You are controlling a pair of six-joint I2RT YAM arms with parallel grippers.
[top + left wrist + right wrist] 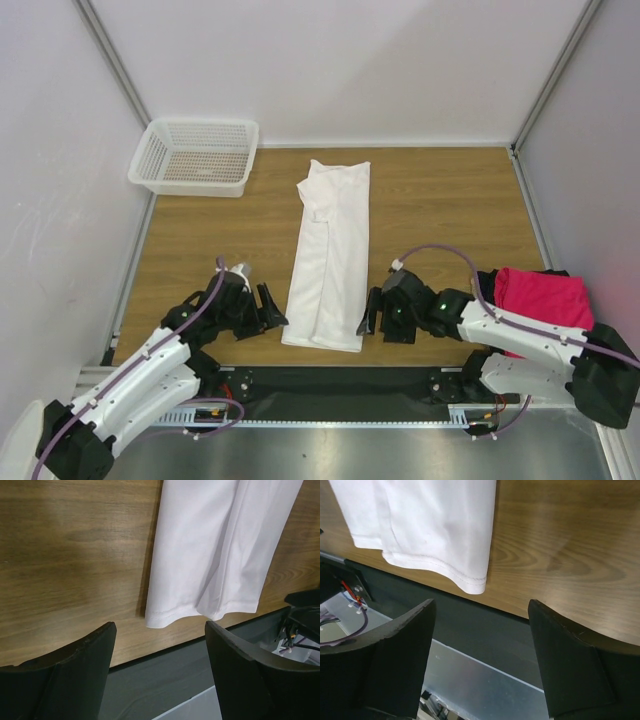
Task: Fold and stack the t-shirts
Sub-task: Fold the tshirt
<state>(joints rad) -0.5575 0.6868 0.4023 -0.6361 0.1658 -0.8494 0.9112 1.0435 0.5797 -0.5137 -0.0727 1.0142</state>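
Observation:
The white t-shirt (328, 255) lies folded into a long narrow strip down the middle of the wooden table; its near hem shows in the left wrist view (215, 555) and in the right wrist view (430, 530). My left gripper (270, 308) is open and empty, just left of the strip's near end. My right gripper (372, 315) is open and empty, just right of that end. A magenta-pink t-shirt (540, 297) lies at the right edge on top of a black one (487, 281), partly hidden by my right arm.
A white mesh plastic basket (196, 156) stands at the far left corner. White walls close the table on three sides. A dark rail (330, 385) and metal ledge run along the near edge below the shirt's hem.

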